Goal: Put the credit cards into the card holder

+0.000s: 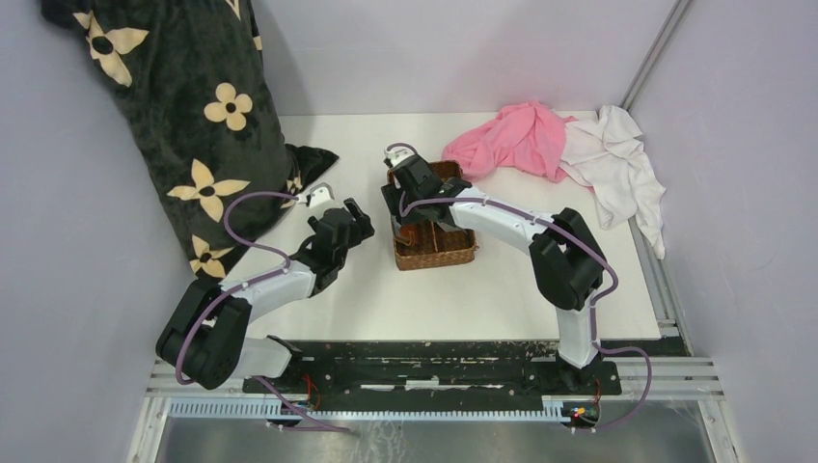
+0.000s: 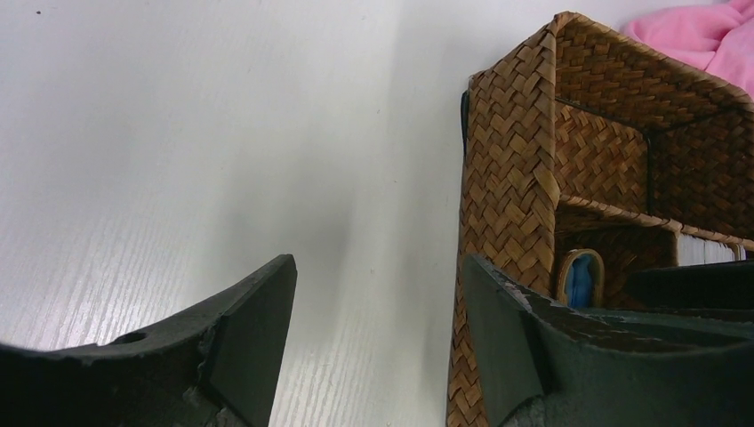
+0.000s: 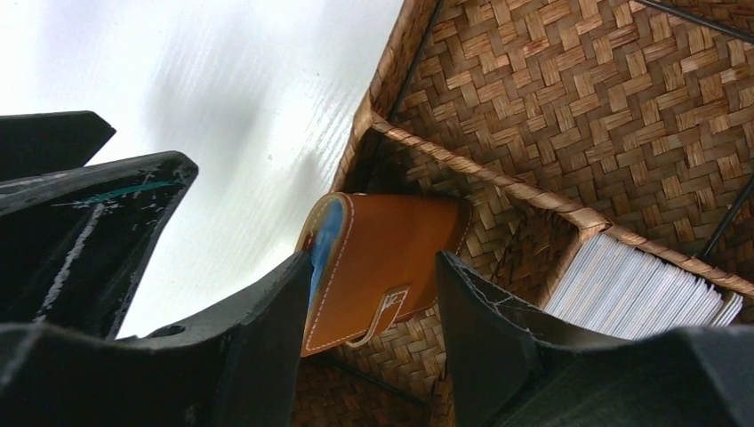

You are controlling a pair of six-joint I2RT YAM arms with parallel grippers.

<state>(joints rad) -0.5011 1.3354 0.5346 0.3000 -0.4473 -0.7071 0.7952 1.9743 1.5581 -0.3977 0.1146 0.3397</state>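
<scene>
The brown leather card holder [image 3: 391, 231] with a snap tab stands on edge in a near compartment of the woven basket [image 3: 578, 98]. Its blue-lined edge also shows in the left wrist view [image 2: 580, 277]. My right gripper [image 3: 373, 258] is open and reaches down into the basket [image 1: 453, 253], its jaws on either side of the card holder; the left jaw is at its edge and the right jaw is apart from it. A stack of grey-white credit cards [image 3: 631, 285] stands in the neighbouring compartment. My left gripper [image 2: 378, 267] is open and empty over the table, just left of the basket wall [image 2: 507, 160].
A large black pillow with cream flowers [image 1: 193, 125] leans at the back left. A pink cloth [image 1: 516, 135] and a white cloth [image 1: 617, 164] lie at the back right, behind the basket. Walls close in on three sides.
</scene>
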